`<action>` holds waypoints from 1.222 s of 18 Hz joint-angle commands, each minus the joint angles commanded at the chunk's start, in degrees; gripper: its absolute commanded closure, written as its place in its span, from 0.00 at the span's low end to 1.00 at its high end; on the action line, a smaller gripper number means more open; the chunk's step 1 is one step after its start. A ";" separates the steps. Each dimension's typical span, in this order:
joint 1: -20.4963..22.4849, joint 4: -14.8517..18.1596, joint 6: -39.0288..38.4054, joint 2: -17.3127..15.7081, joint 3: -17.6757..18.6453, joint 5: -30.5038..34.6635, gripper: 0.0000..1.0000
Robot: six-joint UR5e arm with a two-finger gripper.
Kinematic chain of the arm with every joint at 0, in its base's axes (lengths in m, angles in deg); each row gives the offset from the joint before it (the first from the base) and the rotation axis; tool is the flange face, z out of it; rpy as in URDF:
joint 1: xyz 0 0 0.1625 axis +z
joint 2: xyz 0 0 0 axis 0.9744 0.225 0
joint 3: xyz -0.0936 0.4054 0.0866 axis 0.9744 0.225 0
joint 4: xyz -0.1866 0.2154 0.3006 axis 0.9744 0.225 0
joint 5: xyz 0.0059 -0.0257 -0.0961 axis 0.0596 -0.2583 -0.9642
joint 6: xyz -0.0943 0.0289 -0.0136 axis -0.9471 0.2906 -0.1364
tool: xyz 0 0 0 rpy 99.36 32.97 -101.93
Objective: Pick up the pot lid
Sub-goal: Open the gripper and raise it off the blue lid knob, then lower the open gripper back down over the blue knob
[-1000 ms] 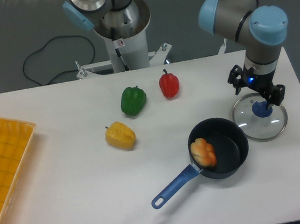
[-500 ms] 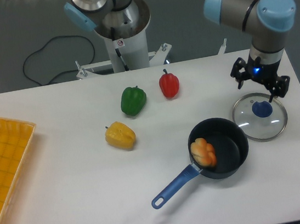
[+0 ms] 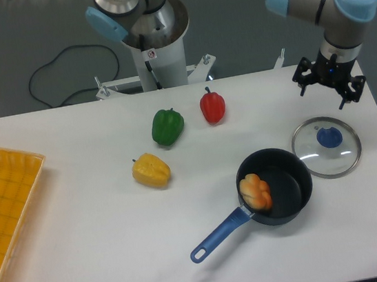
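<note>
Blue-knobbed pot lid (image 3: 322, 160) below the spread-fingered gripper (image 3: 322, 98), apart from it

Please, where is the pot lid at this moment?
In the camera view, the pot lid lies on the table at the right side of the picture, close to the upper right of the black pan.

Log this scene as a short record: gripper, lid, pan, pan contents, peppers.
gripper: open, holding nothing, above the lid in the picture
lid: clear, blue knob facing up, beside the pan, not grasped
pan: black inside, blue handle pointing to the picture's lower left
pan contents: one orange-brown item, identity uncertain
peppers: red, green, yellow
</note>
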 joint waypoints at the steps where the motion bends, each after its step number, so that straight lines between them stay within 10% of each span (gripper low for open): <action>1: 0.00 -0.34 -1.05 0.26 0.00 0.00 0.00; 9: -2.28 -2.54 -16.08 4.04 -2.19 0.44 0.00; 22: -5.36 -2.63 -16.88 10.46 -9.58 4.92 0.00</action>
